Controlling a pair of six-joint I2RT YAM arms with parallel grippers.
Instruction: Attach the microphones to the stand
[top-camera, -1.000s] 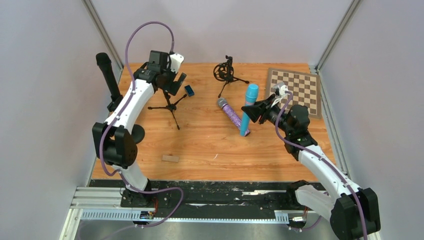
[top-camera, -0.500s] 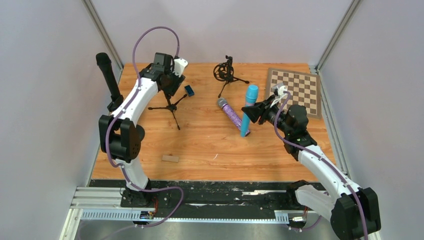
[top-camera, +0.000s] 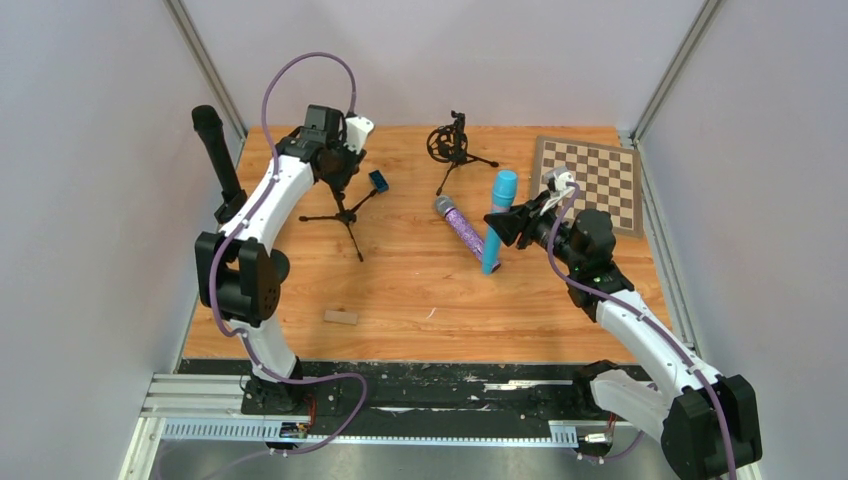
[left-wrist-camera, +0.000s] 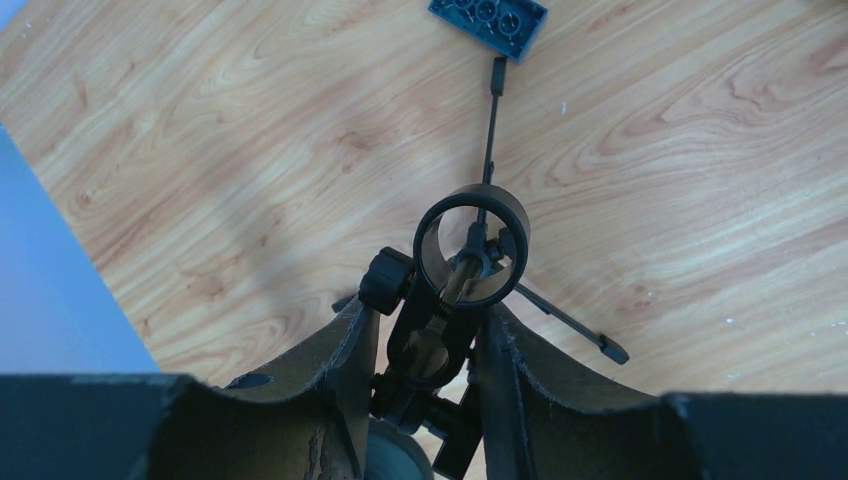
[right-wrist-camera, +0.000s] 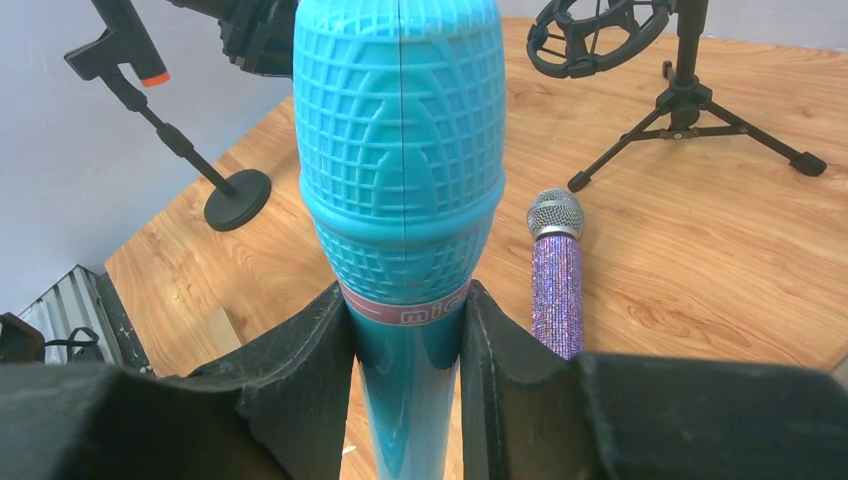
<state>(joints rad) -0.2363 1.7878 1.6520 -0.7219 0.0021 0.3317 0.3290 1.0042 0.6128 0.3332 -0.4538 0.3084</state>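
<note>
Far left: black microphone sits tilted in a round-base stand at the desk edge. The right wrist view cuts off all but its orange end. Next, left gripper: fingers clamped on the neck of the tripod stand under its ring clip, lower post hidden. Centre: purple microphone flat on the desk. Then right gripper: fingers closed on the blue microphone, upright just beside the purple one. Cannot tell whether its lower end touches the desk.

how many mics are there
3: black microphone at the left edge, light blue microphone upright in the right gripper, purple glitter microphone lying on the table beside it.
</note>
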